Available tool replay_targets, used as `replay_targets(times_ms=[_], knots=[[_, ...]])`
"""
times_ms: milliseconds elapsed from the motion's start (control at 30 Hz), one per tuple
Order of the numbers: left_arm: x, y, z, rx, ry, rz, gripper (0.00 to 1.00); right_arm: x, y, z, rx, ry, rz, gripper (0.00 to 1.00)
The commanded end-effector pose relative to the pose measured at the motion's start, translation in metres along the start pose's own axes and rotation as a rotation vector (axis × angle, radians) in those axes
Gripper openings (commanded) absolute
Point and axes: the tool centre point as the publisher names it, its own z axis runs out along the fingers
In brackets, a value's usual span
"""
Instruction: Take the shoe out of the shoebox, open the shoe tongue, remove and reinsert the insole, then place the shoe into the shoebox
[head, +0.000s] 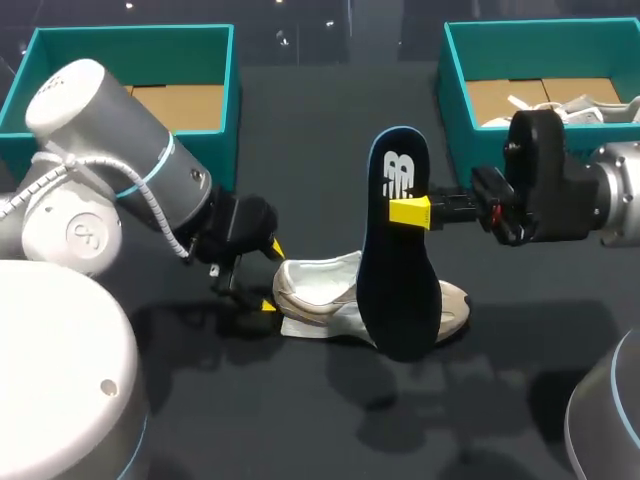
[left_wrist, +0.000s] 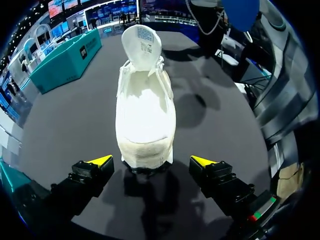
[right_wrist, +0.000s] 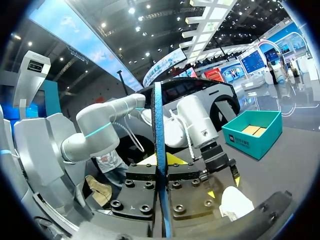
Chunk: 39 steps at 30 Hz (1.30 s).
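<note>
A white shoe (head: 325, 297) lies on the dark table, its tongue (left_wrist: 142, 44) pulled up at the far end in the left wrist view. My left gripper (head: 271, 277) stands open at the shoe's left end. Its yellow fingertips (left_wrist: 100, 161) flank the near end of the shoe (left_wrist: 145, 110) without touching it. A dark blue insole (head: 400, 260) hangs upright over the shoe's right part, clear of it, and my right gripper (head: 410, 212) is shut on its upper half. In the right wrist view the insole (right_wrist: 159, 130) shows edge-on between that gripper's (right_wrist: 160, 162) fingers.
A teal shoebox (head: 130, 40) with a cardboard floor stands at the back left, behind my left arm. A second teal box (head: 455, 90) at the back right holds another white shoe (head: 585, 105). My right arm's wrist sits just in front of that box.
</note>
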Motion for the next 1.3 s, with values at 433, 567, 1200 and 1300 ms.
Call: replay_targets(times_ms=[433,567,1200,1300], knots=[[-0.007,-0.011,0.003,-0.335,-0.003,0.021,1.0,0.002,-0.001,0.0,-0.001,-0.003,0.001,0.0],[-0.01,-0.014,0.006,-0.357,0.002,0.016,1.0,0.002,-0.001,0.0,-0.001,-0.003,0.001,0.0],[-0.01,-0.025,0.005,-0.388,-0.014,0.028,1.0,0.002,-0.001,0.0,-0.001,-0.003,0.001,0.0],[-0.012,-0.031,0.001,-0.378,-0.018,0.035,1.0,0.002,-0.001,0.0,-0.001,-0.003,0.001,0.0]])
